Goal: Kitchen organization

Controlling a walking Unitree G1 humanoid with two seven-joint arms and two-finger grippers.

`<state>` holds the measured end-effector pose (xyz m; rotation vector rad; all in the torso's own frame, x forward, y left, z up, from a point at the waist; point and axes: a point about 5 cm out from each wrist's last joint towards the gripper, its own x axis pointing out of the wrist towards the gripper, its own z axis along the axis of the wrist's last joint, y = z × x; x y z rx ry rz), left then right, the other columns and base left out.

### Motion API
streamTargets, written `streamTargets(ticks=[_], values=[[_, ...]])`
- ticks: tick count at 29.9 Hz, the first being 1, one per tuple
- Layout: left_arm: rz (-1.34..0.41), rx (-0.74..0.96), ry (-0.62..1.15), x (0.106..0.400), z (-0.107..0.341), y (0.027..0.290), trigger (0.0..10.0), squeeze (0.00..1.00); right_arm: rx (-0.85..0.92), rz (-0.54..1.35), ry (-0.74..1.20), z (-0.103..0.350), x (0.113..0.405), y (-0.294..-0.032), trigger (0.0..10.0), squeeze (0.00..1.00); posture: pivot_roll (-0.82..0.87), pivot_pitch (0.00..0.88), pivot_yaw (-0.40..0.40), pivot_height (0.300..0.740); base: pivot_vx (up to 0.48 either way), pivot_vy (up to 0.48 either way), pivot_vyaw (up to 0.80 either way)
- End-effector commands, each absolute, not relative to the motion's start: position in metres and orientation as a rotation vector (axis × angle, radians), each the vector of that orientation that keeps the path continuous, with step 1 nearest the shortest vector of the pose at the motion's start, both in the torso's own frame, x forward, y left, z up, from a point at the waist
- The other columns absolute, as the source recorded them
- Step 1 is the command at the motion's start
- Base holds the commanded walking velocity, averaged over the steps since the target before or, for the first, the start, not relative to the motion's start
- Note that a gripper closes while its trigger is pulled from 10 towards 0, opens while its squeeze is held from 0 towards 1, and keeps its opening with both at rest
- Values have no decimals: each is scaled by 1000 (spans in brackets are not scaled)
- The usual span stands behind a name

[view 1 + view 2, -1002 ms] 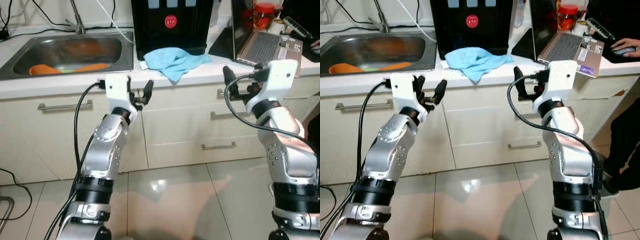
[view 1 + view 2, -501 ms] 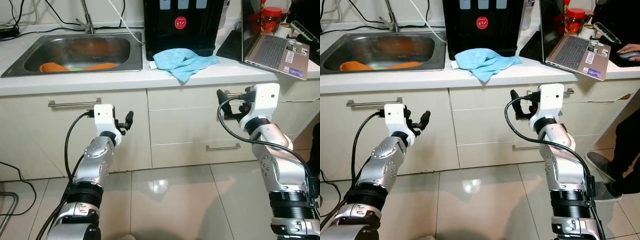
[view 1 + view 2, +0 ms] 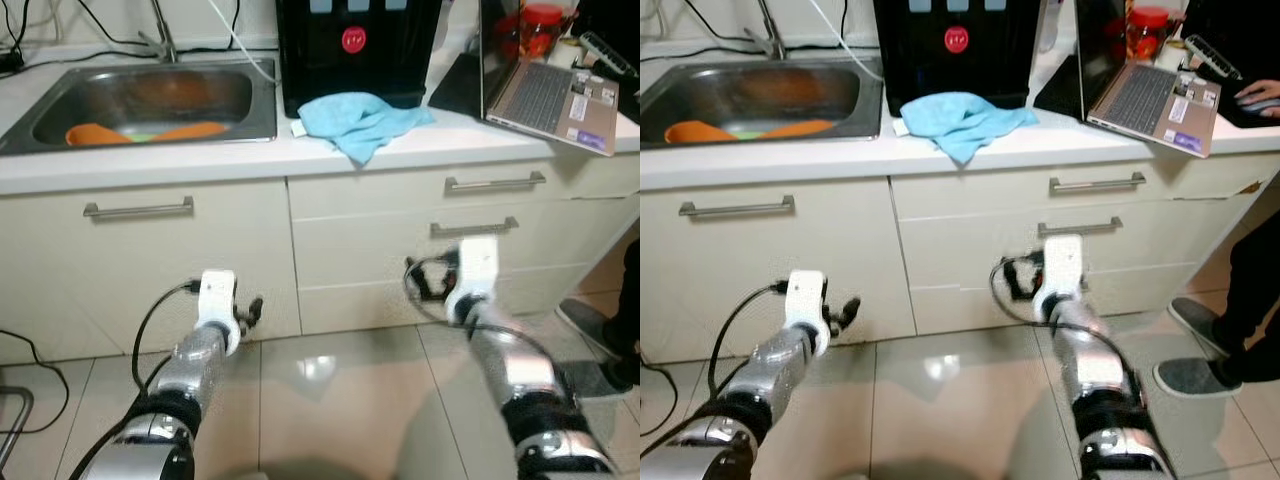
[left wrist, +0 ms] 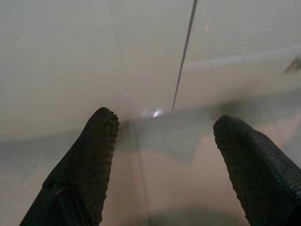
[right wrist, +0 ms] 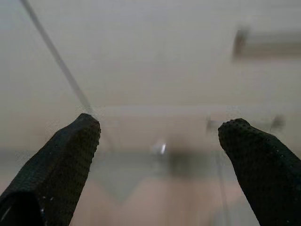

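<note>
- Kitchen cabinets [image 3: 190, 260] stand in front of the robot, cream doors and drawers with metal bar handles, under a white table [image 3: 200, 160].
- Nearest, both arms are held low over the glossy tiled floor [image 3: 330, 400].
- Left hand [image 3: 248, 312] sits just before the base of the left cabinet door; in the left wrist view its two black fingers [image 4: 89, 160] are spread wide apart and grip nothing.
- Right hand [image 3: 420, 282] is near the lowest drawer front; in the right wrist view its fingers [image 5: 66, 165] are likewise spread and hold nothing.
- Blurred cabinet fronts and a dark door seam show between the fingers in both wrist views.
- On the table, a crumpled light blue cloth [image 3: 365, 118] hangs slightly over the front edge.
- Left of the cloth, a steel sink [image 3: 60, 100] holds something orange [image 3: 140, 132].
- Behind the cloth stands a black appliance [image 3: 355, 50] with a red round mark.
- At the far right, an open laptop [image 3: 550, 90] lies on the table, a red-lidded jar [image 3: 540, 25] behind it.
- A person's shoe [image 3: 1185, 378] and dark trouser leg show at the right edge.
</note>
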<state>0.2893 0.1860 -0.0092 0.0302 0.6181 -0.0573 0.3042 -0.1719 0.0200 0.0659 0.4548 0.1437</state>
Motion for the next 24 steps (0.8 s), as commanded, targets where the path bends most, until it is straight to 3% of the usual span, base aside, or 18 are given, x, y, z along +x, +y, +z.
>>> streamTargets(ticks=[1,5,9,14,15,17,20,21,22,23,24], values=[[-47,65,636,283,-14,192,10000,0,62,128,446,20,307,-173,10000,929,21,33,49,740,0,0,0],[-26,52,734,263,-31,199,10000,0,120,82,583,-9,287,-172,10000,906,34,39,48,740,0,0,0],[-34,116,795,251,-42,201,10000,0,129,55,705,-33,265,-171,10000,706,31,43,39,740,0,0,0],[-43,123,843,237,-52,200,10000,0,186,27,794,-49,245,-168,10000,627,22,42,34,740,0,0,0],[-40,117,852,234,-54,199,10000,0,195,22,812,-52,241,-168,10000,502,22,42,32,740,0,0,0],[-41,117,866,230,-57,198,10000,0,218,7,837,-57,235,-167,10000,353,22,42,32,740,0,0,0],[-44,115,873,227,-59,197,10000,0,235,9,852,-60,231,-165,10000,286,21,44,28,740,0,0,0],[-47,114,876,225,-60,197,10000,0,236,16,858,-61,229,-162,10000,122,19,43,29,740,0,0,0],[-49,113,879,225,-60,196,10000,0,236,21,861,-62,228,-161,10000,122,19,43,29,740,0,0,0],[-50,112,882,224,-61,196,10000,0,242,19,870,-63,226,-160,10000,0,18,42,29,740,0,0,0],[-51,112,885,223,-61,196,10000,0,247,14,876,-64,225,-160,10000,0,16,42,30,740,0,0,0]])
